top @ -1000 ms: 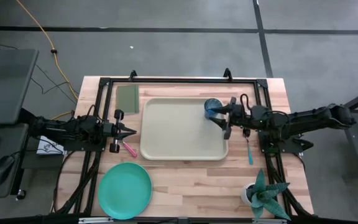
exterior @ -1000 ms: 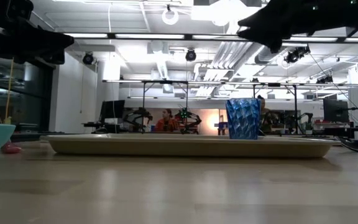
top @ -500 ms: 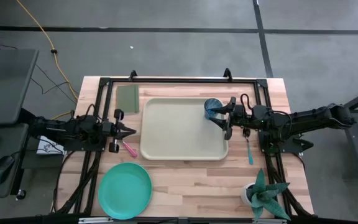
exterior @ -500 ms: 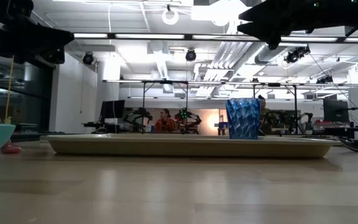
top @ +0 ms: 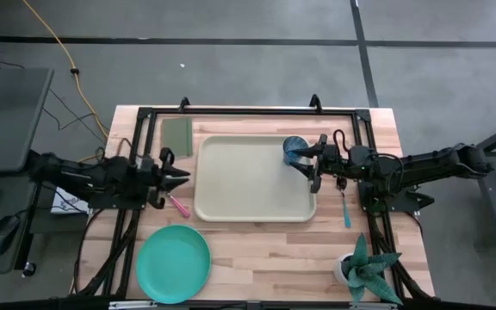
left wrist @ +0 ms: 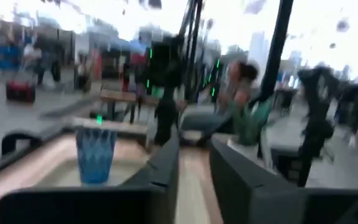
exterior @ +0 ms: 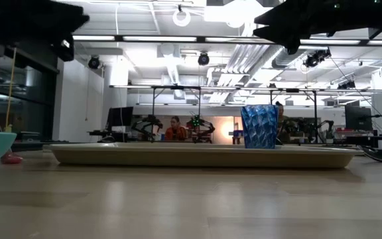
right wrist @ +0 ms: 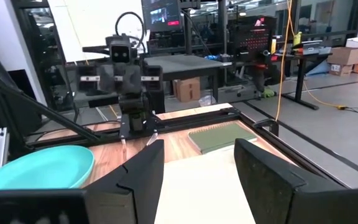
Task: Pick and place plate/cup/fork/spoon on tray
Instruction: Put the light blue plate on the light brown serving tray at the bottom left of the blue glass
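The fork (top: 179, 205) is half hidden under the left gripper (top: 182, 177), whose fingers stand narrowly apart. The right gripper (top: 314, 164) gapes wide just right of the cup (top: 294, 151) on the tray (top: 248, 202).

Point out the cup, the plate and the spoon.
cup (exterior: 259, 126), low view, middle of its ribbed wall.
plate (top: 173, 263), high view, its centre.
spoon (top: 345, 209), high view, on the light blue handle.

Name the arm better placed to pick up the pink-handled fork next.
Left. The left gripper hangs almost over the pink-handled fork beside the beige rectangular tray; the right gripper is across it, by the translucent blue cup.
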Robot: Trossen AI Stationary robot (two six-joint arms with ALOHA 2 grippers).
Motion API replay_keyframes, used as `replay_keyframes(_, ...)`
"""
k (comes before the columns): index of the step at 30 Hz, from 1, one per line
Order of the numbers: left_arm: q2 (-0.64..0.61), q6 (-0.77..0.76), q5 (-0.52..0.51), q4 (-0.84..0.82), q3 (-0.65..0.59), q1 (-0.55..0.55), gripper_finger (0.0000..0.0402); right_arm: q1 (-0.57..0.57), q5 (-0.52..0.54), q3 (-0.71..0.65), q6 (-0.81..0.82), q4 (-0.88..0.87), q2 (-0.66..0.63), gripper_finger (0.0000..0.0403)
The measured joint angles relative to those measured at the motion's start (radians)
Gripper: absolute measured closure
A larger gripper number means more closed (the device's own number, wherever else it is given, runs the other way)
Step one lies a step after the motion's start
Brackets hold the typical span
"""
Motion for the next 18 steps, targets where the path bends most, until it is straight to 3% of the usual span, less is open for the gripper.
replay_keyframes(8, 0.358, 0.004, 0.087, -0.259, 0.263, -0.136, 0.0209, 0.000, 0.001, 0.000, 0.008, -0.014, 0.000, 0.0214)
replay_keyframes(18, 0.657, 0.006, 0.036, -0.474, 0.447, -0.376, 0.0194, 0.000, 0.000, 0.000, 0.080, -0.090, 0.000, 0.0214)
